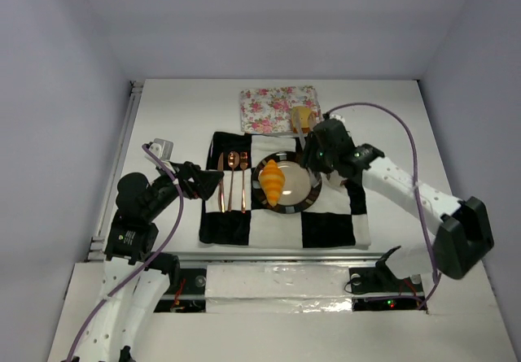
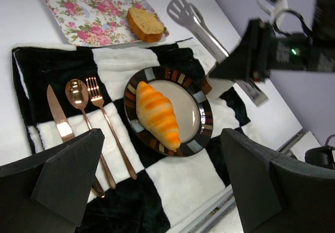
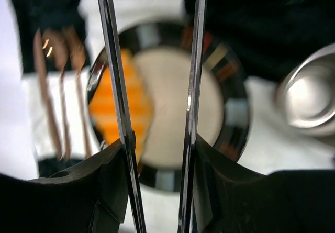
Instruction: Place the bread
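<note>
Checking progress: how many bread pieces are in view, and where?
2. The croissant lies on the plate, left of its middle; the bread slice sits on the floral tray beyond the mat. The tongs hold none; nothing looks hidden.

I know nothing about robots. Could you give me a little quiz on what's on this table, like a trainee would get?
1. True or false: the croissant lies on the plate.
2. Where is the bread slice? A) on the floral tray; B) on the plate; C) on a shelf.
3. What tool is the right hand gripping?
Key: 1 true; 2 A; 3 tongs.
</note>
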### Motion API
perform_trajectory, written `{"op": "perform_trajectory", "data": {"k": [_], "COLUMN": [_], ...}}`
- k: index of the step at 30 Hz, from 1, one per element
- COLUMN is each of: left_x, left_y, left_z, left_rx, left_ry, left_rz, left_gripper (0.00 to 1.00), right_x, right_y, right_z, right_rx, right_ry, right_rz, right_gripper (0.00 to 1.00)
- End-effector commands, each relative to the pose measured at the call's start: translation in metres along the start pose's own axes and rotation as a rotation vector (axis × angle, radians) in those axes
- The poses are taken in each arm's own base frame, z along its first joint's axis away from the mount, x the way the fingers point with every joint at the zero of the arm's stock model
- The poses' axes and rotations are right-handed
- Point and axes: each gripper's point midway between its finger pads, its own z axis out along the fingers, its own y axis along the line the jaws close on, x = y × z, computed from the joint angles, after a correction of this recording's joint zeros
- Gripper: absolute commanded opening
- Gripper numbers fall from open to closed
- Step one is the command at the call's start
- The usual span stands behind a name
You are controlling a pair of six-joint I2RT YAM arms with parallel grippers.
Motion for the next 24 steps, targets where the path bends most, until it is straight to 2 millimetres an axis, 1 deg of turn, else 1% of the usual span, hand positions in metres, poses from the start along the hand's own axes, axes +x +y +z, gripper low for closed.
{"op": "perform_trajectory", "data": {"k": [1, 2, 4, 5, 6, 7, 8, 9, 10, 11, 12, 13, 15, 17, 18, 19, 21, 24], "left_x": [-0.006, -0.008, -0.008, -0.008, -0.008, -0.007, -0.008, -0.008, -0.007, -0.008, -0.008, -0.008, -0.008, -0.007, -0.008, -0.008, -0.008, -0.008], "left_y": [-0.005, -0.006, -0.006, -0.006, -0.006, -0.006, -0.006, -0.006, -0.006, -0.007, -0.006, -0.007, -0.007, -0.006, -0.007, -0.006, -0.007, -0.007], "left_z": [0.001, 0.000, 0.000, 0.000, 0.000, 0.000, 0.000, 0.000, 0.000, 0.000, 0.000, 0.000, 0.000, 0.000, 0.000, 0.000, 0.000, 0.000], "left_rx": [0.028, 0.029, 0.029, 0.028, 0.030, 0.029, 0.031, 0.031, 0.031, 0.033, 0.032, 0.032, 0.032, 0.033, 0.033, 0.032, 0.034, 0.032], "left_ry": [-0.032, -0.036, -0.038, -0.040, -0.039, -0.038, -0.038, -0.038, -0.037, -0.039, -0.040, -0.041, -0.041, -0.038, -0.039, -0.040, -0.040, -0.040], "left_rz": [0.027, 0.029, 0.029, 0.031, 0.030, 0.029, 0.031, 0.030, 0.031, 0.032, 0.031, 0.031, 0.031, 0.032, 0.032, 0.031, 0.033, 0.031], "left_gripper": [0.95, 0.95, 0.95, 0.95, 0.95, 0.95, 0.95, 0.95, 0.95, 0.95, 0.95, 0.95, 0.95, 0.95, 0.95, 0.95, 0.95, 0.95], "right_x": [-0.047, -0.067, -0.075, -0.073, -0.084, -0.086, -0.084, -0.085, -0.089, -0.091, -0.085, -0.087, -0.083, -0.081, -0.076, -0.075, -0.070, -0.063], "right_y": [0.000, -0.008, -0.019, -0.027, -0.033, -0.038, -0.045, -0.052, -0.048, -0.052, -0.052, -0.055, -0.056, -0.061, -0.057, -0.061, -0.059, -0.061], "right_z": [0.019, 0.023, 0.035, 0.047, 0.051, 0.055, 0.066, 0.069, 0.072, 0.074, 0.080, 0.082, 0.088, 0.092, 0.093, 0.096, 0.099, 0.105], "right_rx": [0.002, 0.020, 0.034, 0.056, 0.054, 0.063, 0.084, 0.095, 0.083, 0.085, 0.082, 0.082, 0.083, 0.093, 0.066, 0.069, 0.048, 0.048], "right_ry": [-0.056, -0.077, -0.052, -0.025, -0.027, -0.014, 0.010, 0.024, 0.026, 0.032, 0.058, 0.062, 0.075, 0.084, 0.104, 0.114, 0.131, 0.150], "right_rz": [-0.048, -0.023, -0.020, -0.016, -0.007, -0.004, -0.005, 0.000, -0.003, 0.003, 0.002, 0.010, 0.012, 0.019, 0.020, 0.027, 0.031, 0.034], "right_gripper": [0.49, 0.49, 0.49, 0.49, 0.49, 0.49, 0.49, 0.49, 0.49, 0.48, 0.49, 0.48, 0.47, 0.47, 0.47, 0.46, 0.45, 0.44]}}
